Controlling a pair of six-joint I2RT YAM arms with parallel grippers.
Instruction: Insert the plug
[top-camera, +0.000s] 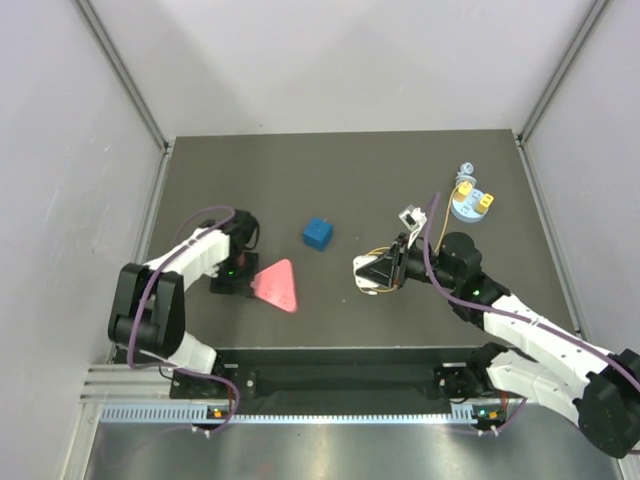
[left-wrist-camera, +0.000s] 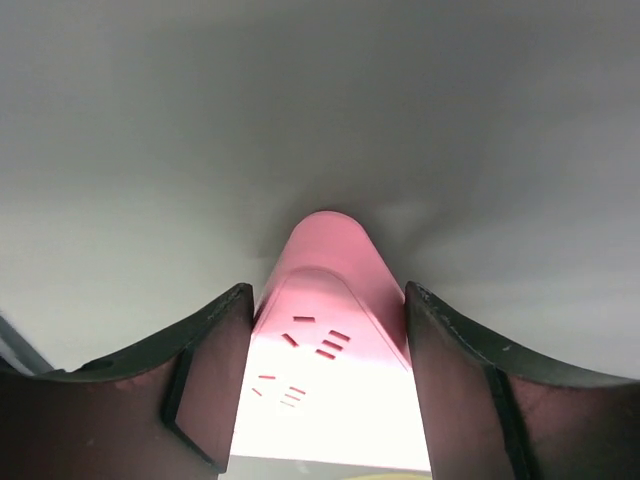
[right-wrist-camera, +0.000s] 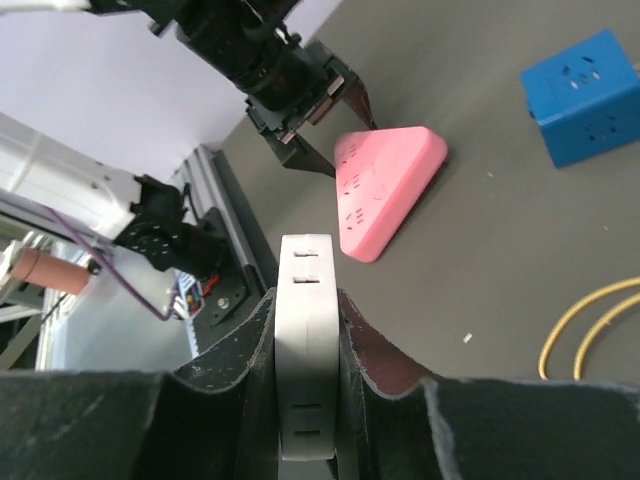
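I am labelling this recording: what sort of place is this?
Probably a laboratory robot test cell: left arm and right arm on a metal rail, plain panel walls around the dark table, a pink socket strip and blue socket cube.

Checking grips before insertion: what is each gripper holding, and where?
Right gripper clamps a white slotted rectangular block by its flat sides. Left gripper straddles a corner of the pink triangular socket strip; firm grip cannot be told.
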